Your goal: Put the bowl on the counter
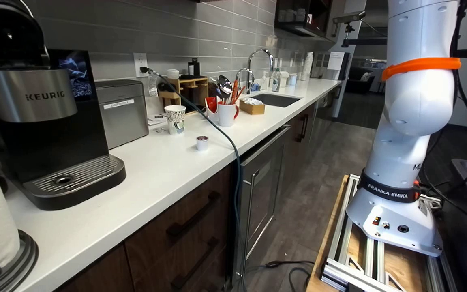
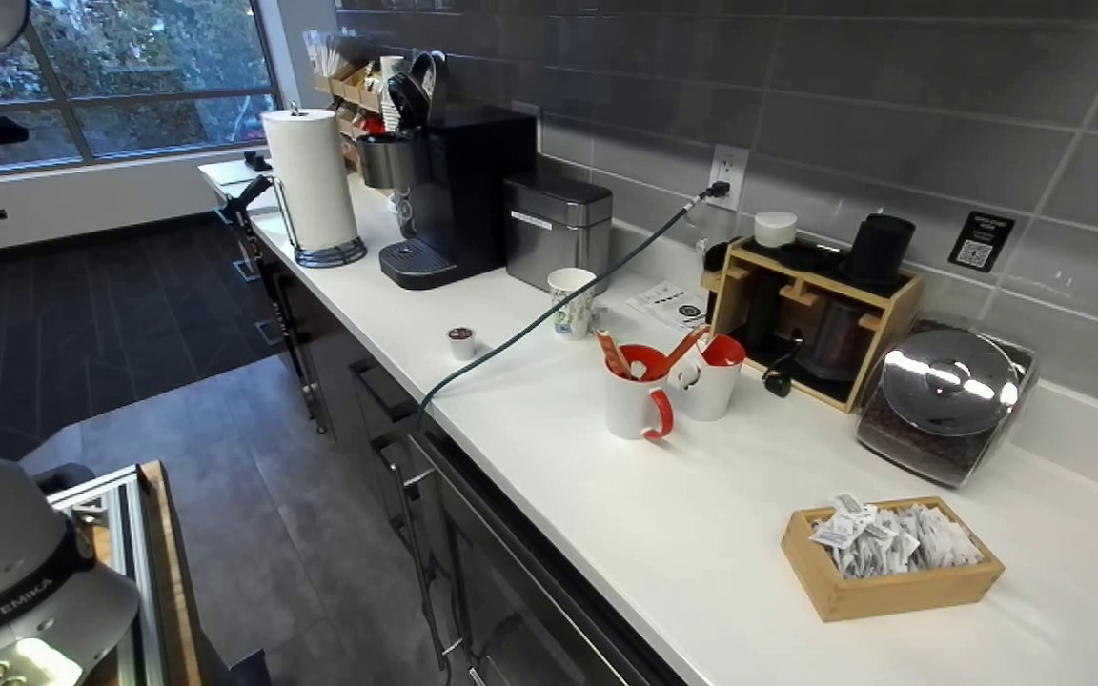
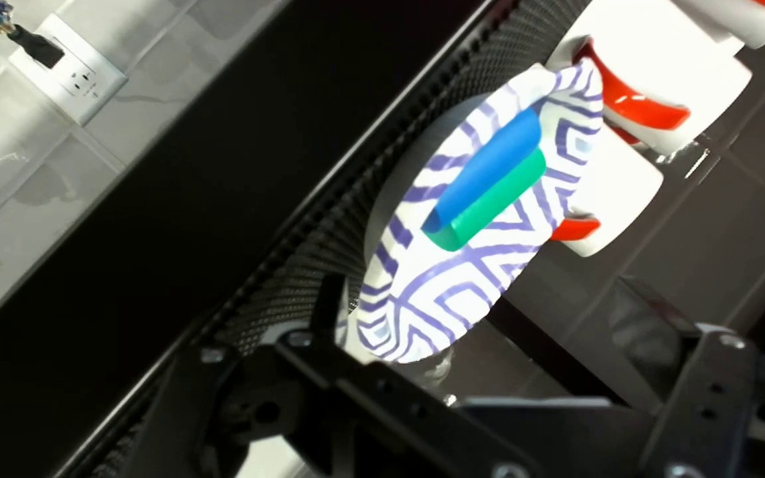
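Observation:
The bowl (image 3: 449, 285) is a white round bowl with purple lines. A blue piece and a green piece lie in it. It sits tilted to the camera on a dark ribbed mesh surface in the wrist view. My gripper (image 3: 494, 312) is open, its fingers wide apart. The left finger is beside the bowl's lower edge; I cannot tell if it touches. The right finger stands apart from the bowl. The gripper and the bowl are out of view in both exterior views. The white counter (image 1: 168, 174) runs along the wall over dark cabinets and also shows here (image 2: 730, 534).
White mugs with red handles (image 3: 648, 113) are close beside the bowl. A long black panel (image 3: 157, 252) edges the mesh. On the counter are a coffee machine (image 1: 55, 134), a paper cup (image 1: 175, 119), a pod (image 1: 202, 143), mugs (image 2: 635, 405) and a packet box (image 2: 902, 591). A cable (image 2: 559, 305) crosses it.

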`<action>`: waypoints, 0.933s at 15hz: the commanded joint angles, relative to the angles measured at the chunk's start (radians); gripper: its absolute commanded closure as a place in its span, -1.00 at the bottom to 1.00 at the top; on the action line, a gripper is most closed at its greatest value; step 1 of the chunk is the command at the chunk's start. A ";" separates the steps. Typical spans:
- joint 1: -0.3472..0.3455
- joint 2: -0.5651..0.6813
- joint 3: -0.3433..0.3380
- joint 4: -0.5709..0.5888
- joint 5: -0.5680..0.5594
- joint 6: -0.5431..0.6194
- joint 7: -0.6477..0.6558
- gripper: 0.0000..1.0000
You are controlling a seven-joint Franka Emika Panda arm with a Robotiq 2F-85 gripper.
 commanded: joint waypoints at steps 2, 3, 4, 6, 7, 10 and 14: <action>0.025 0.014 -0.008 0.002 -0.057 0.060 0.047 -0.89; 0.028 0.015 -0.008 0.002 -0.065 0.065 0.051 -0.84; 0.029 0.016 -0.009 0.002 -0.075 0.061 0.057 -0.82; 0.031 0.018 -0.008 0.004 -0.086 0.058 0.064 -0.78; 0.032 0.019 -0.008 0.005 -0.090 0.056 0.067 -0.77; 0.033 0.021 -0.009 0.005 -0.102 0.054 0.075 -0.67; 0.036 0.022 -0.009 0.004 -0.115 0.056 0.092 -0.51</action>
